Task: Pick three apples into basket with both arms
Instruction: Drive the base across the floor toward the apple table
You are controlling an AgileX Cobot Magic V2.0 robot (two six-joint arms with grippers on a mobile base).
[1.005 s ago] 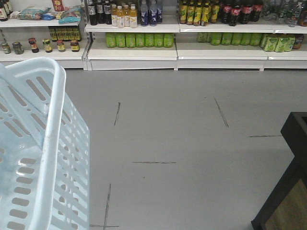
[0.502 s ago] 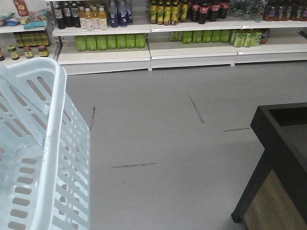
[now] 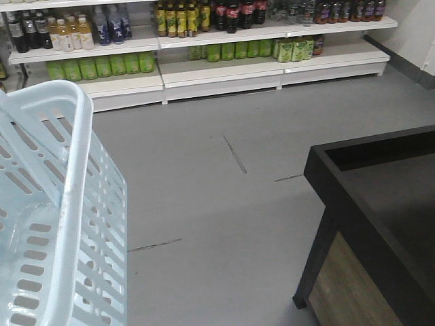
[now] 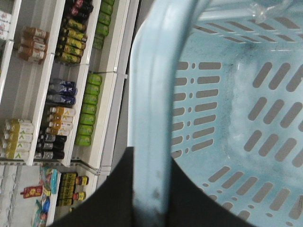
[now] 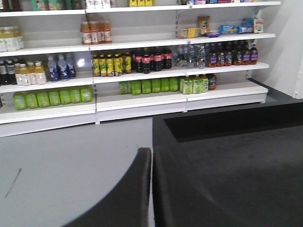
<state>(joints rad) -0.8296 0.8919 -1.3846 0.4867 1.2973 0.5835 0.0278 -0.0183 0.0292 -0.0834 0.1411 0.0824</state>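
Left tool [image 4: 150, 158]: clamped on the basket [image 4: 236, 118] rim. In the left wrist view the pale blue rim runs up from bottom centre. One black finger [image 4: 111, 198] sits on its outer side and the other on its inner side, both tight against the plastic. The basket interior fills the right half of that frame, with slotted walls and bottom.

Front view: the basket takes the lower left of the frame, with its rounded rim corner at upper left. Its slotted side wall faces the grey floor [image 3: 217, 183].

Right tool [image 5: 152, 153]: bottom centre of the right wrist view. Its two black fingers lie side by side with only a thin slit between them, gripping nothing. The left finger lies over the floor and the right one over the dark counter [image 5: 227, 161] surface. I cannot tell how this tool lies relative to the basket, which is outside this view.

The counter is black with a raised edge. In the front view it sits at the right and lower right of the frame, with a wood-tone side panel below, well apart from the basket across open floor.

White shelves [image 3: 224, 71] run along the top of the front view. They are stocked with bottles [image 3: 177, 17] in green, yellow and dark rows.
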